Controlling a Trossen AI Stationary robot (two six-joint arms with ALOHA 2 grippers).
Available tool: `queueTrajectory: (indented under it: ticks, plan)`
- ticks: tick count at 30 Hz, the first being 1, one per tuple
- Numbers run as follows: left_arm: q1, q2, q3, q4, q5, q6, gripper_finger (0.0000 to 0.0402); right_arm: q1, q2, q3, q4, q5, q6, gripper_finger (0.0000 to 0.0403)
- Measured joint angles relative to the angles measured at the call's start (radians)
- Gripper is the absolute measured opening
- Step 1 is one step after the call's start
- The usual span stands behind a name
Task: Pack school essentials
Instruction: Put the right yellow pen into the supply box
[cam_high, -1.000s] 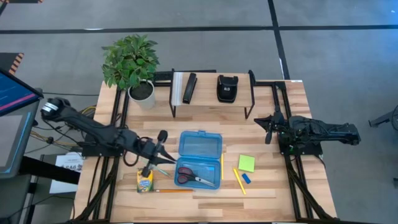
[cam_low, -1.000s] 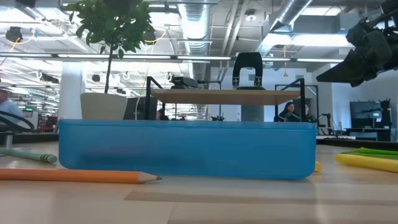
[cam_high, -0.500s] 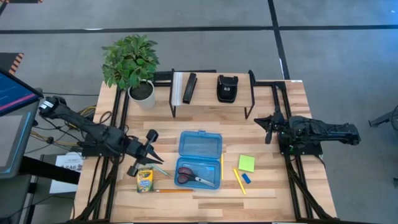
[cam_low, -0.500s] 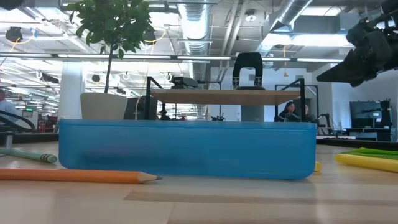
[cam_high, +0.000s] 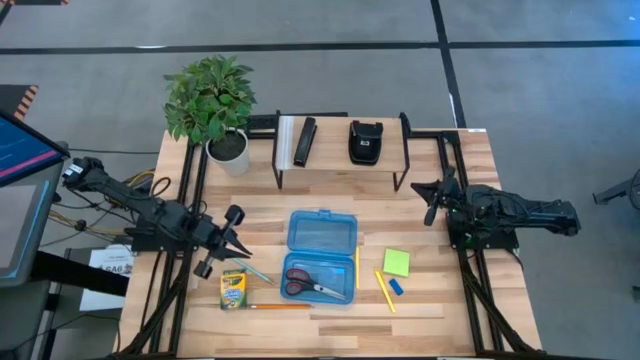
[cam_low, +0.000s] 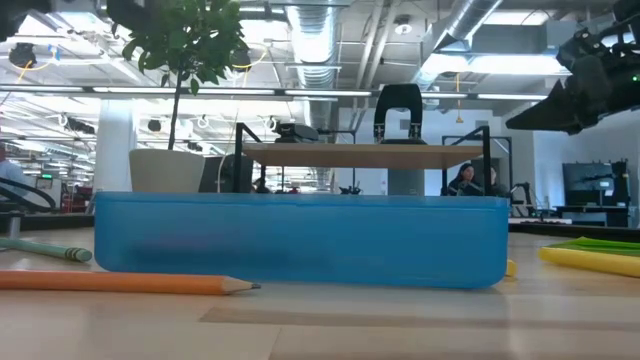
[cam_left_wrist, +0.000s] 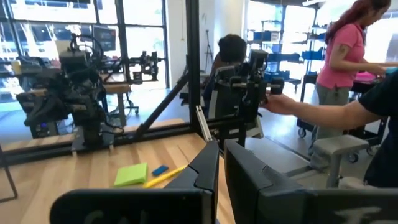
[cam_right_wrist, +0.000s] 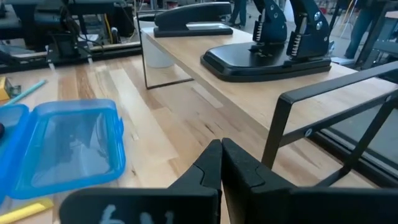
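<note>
The open blue pencil box (cam_high: 322, 240) lies mid-table, and the red-handled scissors (cam_high: 310, 287) lie flat in its near half. A yellow pencil (cam_high: 357, 268) runs along the box's right edge. To the right lie another yellow pencil (cam_high: 385, 290), the lime-green sticky-note pad (cam_high: 396, 262) and the blue eraser (cam_high: 397, 287). The crayon box (cam_high: 233, 290) and the orange pencil (cam_high: 275, 307) lie near the front left. My left gripper (cam_high: 243, 250) (cam_left_wrist: 221, 152) hovers left of the box, shut, holding nothing. My right gripper (cam_high: 420, 195) (cam_right_wrist: 221, 149) waits shut by the shelf's right leg.
A low wooden shelf (cam_high: 340, 165) on black legs stands behind the box, carrying a black stapler (cam_high: 305, 142) and a black hole punch (cam_high: 365, 142). A potted plant (cam_high: 215, 100) fills the far left corner. A greenish pencil (cam_low: 40, 250) lies beside the crayon box. People (cam_left_wrist: 348, 56) stand beyond the table.
My left gripper has drawn back from the box's left edge toward the table's left edge, empty. The scissors stay in the box.
</note>
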Motion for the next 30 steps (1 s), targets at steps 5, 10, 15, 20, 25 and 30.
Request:
queueTrajectory:
  ticks: [5, 10, 15, 20, 25, 30]
  plan:
    - [0.000, 0.000, 0.000, 0.000, -0.002, 0.015, 0.0015, -0.001, 0.000, 0.000, 0.003, 0.001, 0.000, 0.0026]
    - [0.000, -0.002, 0.000, 0.017, -0.009, 0.057, 0.0015, 0.002, 0.003, 0.000, 0.076, 0.001, 0.139, 0.0026]
    - [0.000, -0.007, 0.000, 0.020, -0.128, 0.075, 0.0015, -0.005, 0.003, 0.000, 0.273, 0.002, 0.356, 0.0026]
    - [0.000, -0.007, 0.000, 0.002, -0.186, 0.067, 0.0015, -0.014, 0.003, 0.000, 0.437, 0.002, 0.449, 0.0026]
    - [0.000, -0.023, 0.000, -0.057, -0.186, 0.043, 0.0015, -0.013, 0.003, 0.000, 0.508, 0.002, 0.396, 0.0026]
    - [0.000, -0.058, 0.000, -0.103, -0.213, 0.041, 0.0015, -0.013, 0.005, 0.000, 0.506, 0.001, 0.395, 0.0026]
